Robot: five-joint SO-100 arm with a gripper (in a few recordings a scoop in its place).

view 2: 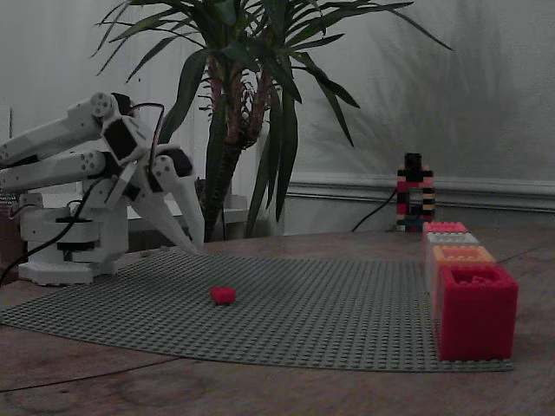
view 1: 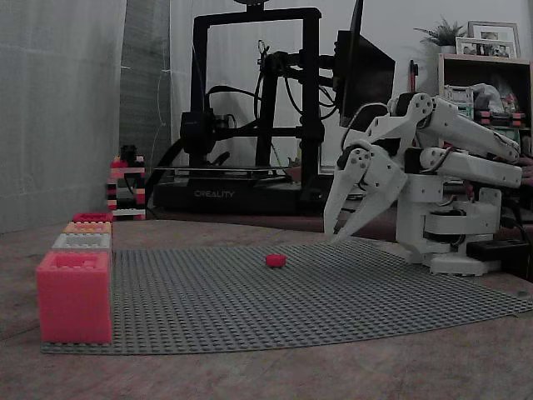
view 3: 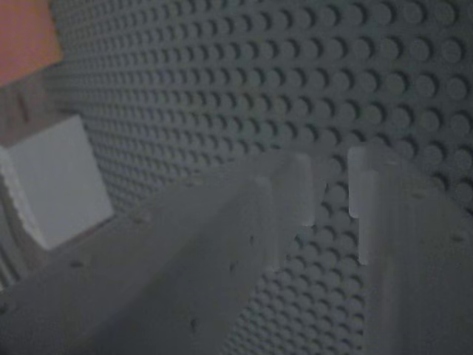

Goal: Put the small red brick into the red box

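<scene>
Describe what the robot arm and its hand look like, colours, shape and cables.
The arm is white plastic with blocky, angular segments and round joint housings on a white base. Its hand ends in two long, tapering, pointed white fingers. Thin black cables run along the arm and from the base across the table. In the wrist view the fingers look pale and translucent-white. No markings are visible.

Grey baseplate [view 1: 333, 300], printer [view 1: 250, 108], plant [view 2: 251, 104]

Small red brick [view 1: 276, 260]: tiny, deep red, roundish, lying loose on the grey studded baseplate [view 1: 333, 292], out in its open middle, touching nothing.

Red box [view 1: 92, 217]: deep crimson, studded rim, upright at the baseplate's edge, farthest in a row of four boxes; well apart from the brick. Inside only partly visible.
</scene>
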